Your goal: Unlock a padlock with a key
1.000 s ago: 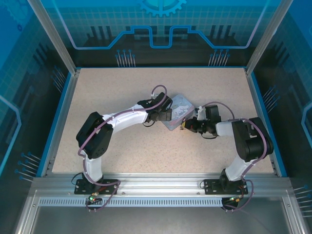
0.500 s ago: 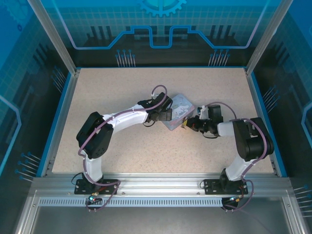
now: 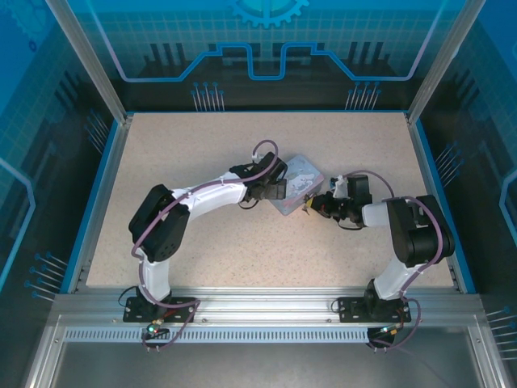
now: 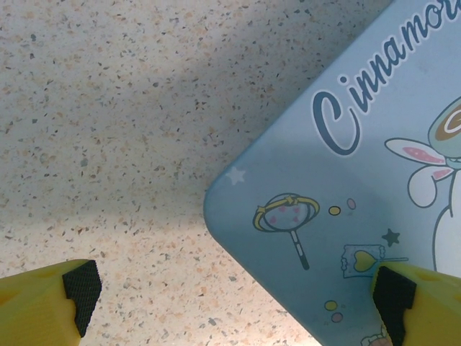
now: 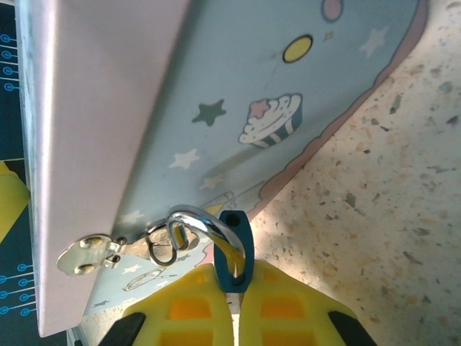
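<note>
Right wrist: right end effector (image 5: 236, 303) is clamping the padlock (image 5: 233, 232) at the tin (image 5: 288, 86) clasp (image 5: 88, 254). The left end effector (image 4: 238, 292) is hovering open.

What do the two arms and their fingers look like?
The left arm and right arm both have white links, bulky black joints and looping purple cables. The fingers are yellow with black pads at the tips.
</note>
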